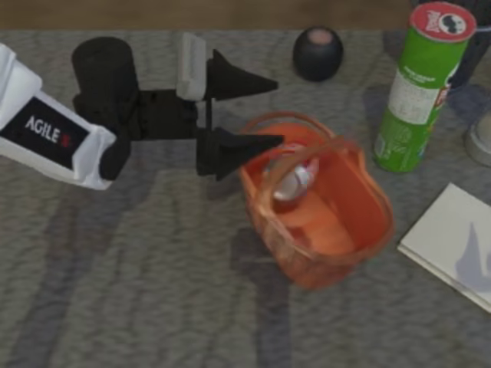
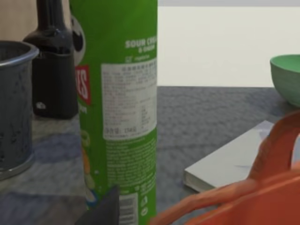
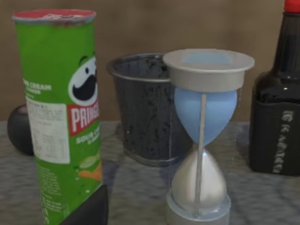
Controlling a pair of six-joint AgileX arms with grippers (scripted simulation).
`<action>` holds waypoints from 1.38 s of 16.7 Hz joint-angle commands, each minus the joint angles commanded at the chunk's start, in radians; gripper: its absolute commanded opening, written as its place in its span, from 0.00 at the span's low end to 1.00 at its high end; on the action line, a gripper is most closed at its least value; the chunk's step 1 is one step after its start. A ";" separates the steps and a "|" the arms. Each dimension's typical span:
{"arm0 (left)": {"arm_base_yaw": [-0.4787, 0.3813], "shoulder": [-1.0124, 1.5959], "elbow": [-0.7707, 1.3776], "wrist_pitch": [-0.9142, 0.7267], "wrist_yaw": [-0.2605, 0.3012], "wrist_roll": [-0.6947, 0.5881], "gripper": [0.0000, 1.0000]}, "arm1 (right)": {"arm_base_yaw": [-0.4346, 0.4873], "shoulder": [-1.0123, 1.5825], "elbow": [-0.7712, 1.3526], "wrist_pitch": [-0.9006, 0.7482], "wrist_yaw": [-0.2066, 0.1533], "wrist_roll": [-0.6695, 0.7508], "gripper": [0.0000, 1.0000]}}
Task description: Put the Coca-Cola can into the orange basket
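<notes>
My left gripper hangs wide open over the oval orange woven basket, the small red Coca-Cola can inside; retreating low could snag a handle.

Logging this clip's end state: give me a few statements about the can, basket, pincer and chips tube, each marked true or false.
1. The can lies inside the basket. True.
2. The left pincer is shut on the can. False: its fingers are spread apart and hold nothing, at the basket's left rim.
3. The chips tube stands upright, right of the basket. True.
4. The tube's lid is green. False: it is red.
5. The book lies in the basket. False: it lies on the table, right of it.
</notes>
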 joint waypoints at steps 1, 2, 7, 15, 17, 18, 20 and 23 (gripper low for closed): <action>0.000 0.000 0.000 0.000 0.000 0.000 1.00 | 0.000 0.000 0.000 0.000 0.000 0.000 1.00; 0.000 0.000 0.000 0.000 0.000 0.000 1.00 | 0.000 0.000 0.000 0.000 0.000 0.000 1.00; -0.002 -0.008 -0.006 -0.007 -0.005 -0.004 1.00 | 0.004 0.010 0.010 -0.009 -0.002 -0.008 1.00; 0.070 -0.376 -0.237 -0.253 -0.241 -0.111 1.00 | 0.112 0.449 0.460 -0.365 -0.045 -0.306 1.00; 0.100 -0.548 -0.317 -0.334 -0.340 -0.131 1.00 | 0.151 0.642 0.662 -0.506 -0.057 -0.425 1.00; 0.115 -0.639 -0.356 -0.373 -0.391 -0.137 1.00 | 0.172 0.746 0.771 -0.581 -0.064 -0.488 1.00; 0.147 -0.840 -0.439 -0.454 -0.501 -0.144 1.00 | 0.214 0.964 1.002 -0.737 -0.076 -0.619 1.00; 0.194 -1.161 -0.568 -0.573 -0.672 -0.137 1.00 | 0.279 1.303 1.361 -0.977 -0.096 -0.822 1.00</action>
